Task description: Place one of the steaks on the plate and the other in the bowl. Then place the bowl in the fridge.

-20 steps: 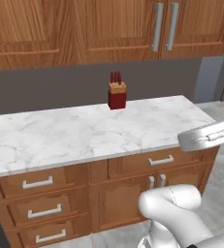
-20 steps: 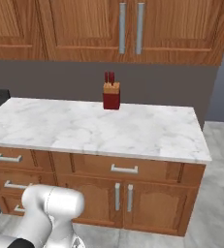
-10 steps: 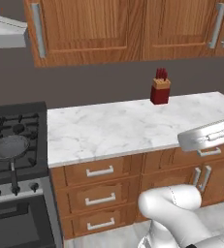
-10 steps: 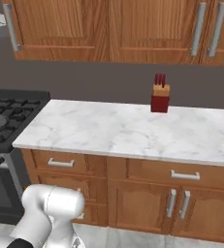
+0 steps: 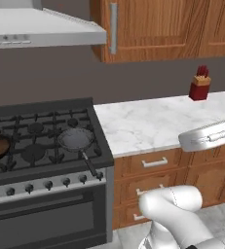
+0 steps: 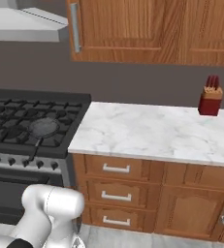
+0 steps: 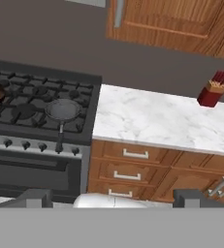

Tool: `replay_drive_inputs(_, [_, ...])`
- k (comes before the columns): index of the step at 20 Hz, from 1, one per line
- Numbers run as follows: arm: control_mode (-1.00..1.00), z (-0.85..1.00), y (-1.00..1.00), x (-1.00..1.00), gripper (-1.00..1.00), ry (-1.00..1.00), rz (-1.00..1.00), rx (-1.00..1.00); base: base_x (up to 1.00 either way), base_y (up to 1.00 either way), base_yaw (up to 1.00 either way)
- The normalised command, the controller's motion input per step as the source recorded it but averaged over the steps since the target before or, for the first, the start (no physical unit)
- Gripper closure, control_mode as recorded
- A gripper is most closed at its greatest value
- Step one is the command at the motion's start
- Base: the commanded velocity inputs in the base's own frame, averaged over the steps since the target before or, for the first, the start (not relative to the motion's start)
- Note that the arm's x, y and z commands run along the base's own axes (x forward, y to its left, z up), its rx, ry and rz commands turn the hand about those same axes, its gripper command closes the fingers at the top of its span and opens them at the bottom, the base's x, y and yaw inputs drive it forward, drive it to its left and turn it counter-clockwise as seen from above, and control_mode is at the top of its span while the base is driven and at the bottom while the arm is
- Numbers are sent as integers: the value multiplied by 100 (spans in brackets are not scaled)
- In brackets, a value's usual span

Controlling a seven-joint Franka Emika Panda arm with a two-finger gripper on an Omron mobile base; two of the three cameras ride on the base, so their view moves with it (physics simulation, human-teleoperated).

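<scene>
We had our tool (image 7: 113, 196) released and carrying nothing, facing the bare marble counter (image 7: 157, 121) beside the stove (image 7: 31, 106), and honestly couldn't spot steaks, plate or bowl anywhere.

No readable text, label, brand or number stands anywhere — the stove (image 5: 41, 146) front, its row of knobs (image 7: 32, 145), the wooden cabinet doors (image 6: 133, 24), the drawers (image 6: 116, 168) under the bench and the red knife block (image 6: 210, 99) are all plain — no sign either.
</scene>
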Motion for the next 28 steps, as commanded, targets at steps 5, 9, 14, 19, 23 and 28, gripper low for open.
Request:
replay_drive_inputs(5, [100,0,0,0,-100,0,0,0,-1,100,0])
replay_drive_inputs(9, [100,0,0,0,-100,0,0,0,-1,100,0])
replay_drive_inputs(14, [100,0,0,0,-100,0,0,0,1,100,1])
replay_drive_inputs(19, [100,0,0,0,-100,0,0,0,18,100,0])
replay_drive_inputs(23, [100,0,0,0,-100,0,0,0,34,100,0])
replay_drive_inputs(28, [100,0,0,0,-100,0,0,0,37,100,0])
